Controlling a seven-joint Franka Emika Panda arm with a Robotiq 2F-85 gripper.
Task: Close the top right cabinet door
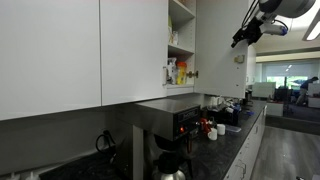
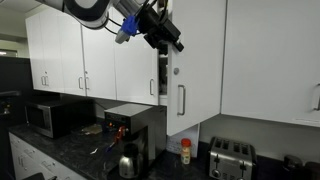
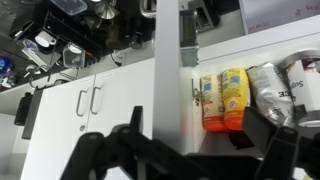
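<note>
The top right cabinet door (image 2: 197, 60) hangs ajar. It is a flat, plain white panel in the upper middle of an exterior view, with a dark gap down its left edge and a slim silver bar handle (image 2: 181, 100) upright near its lower corner. In an exterior view along the wall, the door (image 1: 218, 50) stands out from the cabinet fronts at upper centre-right, with open room beyond it on the right of the frame.

My tool (image 2: 168, 36) sits high at the door's upper left edge; it also shows at upper right (image 1: 244, 33), just beside the free edge. I cannot tell whether it touches the panel.

In the wrist view the door's thin edge (image 3: 168, 70) runs up the middle of the frame. The black fingers (image 3: 110, 150) are spread wide along the bottom, pinching nothing.

The shelf (image 3: 240, 140) to the right of that edge holds two yellow containers (image 3: 222, 98) side by side and pale round ones (image 3: 272, 88) further right.

Below the door lies the dark speckled bench (image 2: 60, 148) — a boxy coffee machine (image 2: 130, 125), a microwave (image 2: 45, 117) at left and a metal toaster (image 2: 232, 158) at lower right stand on it.
</note>
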